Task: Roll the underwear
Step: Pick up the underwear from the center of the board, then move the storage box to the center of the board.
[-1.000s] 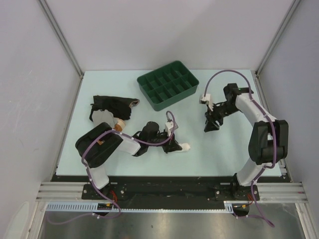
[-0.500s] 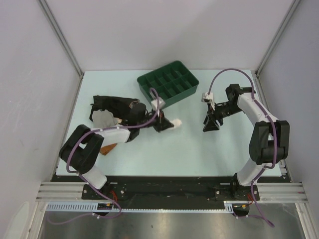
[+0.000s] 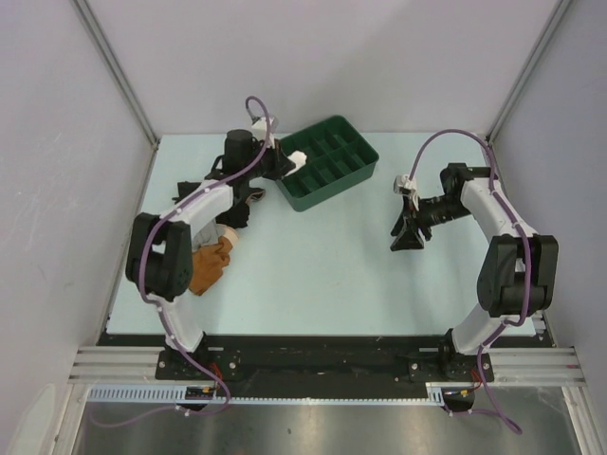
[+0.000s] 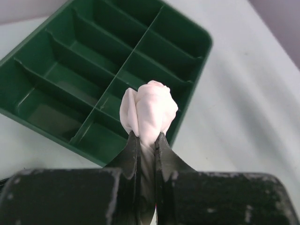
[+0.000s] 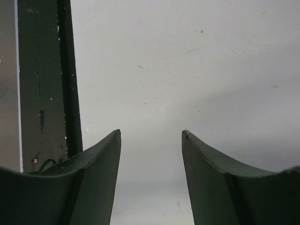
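White underwear (image 4: 149, 110), rolled, is pinched in my left tool (image 4: 146, 136), poking out over the tray's (image 4: 65, 79) left end; my right tool (image 5: 151, 132) stands open, empty, far off right.

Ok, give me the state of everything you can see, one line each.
left claw: shut on the underwear
underwear: bunched into a small bundle, held up over the tray
right claw: open, empty, above the table
tray: upright on the table, visible compartments empty
black garment: crumpled on the table
orange garment: crumpled on the table
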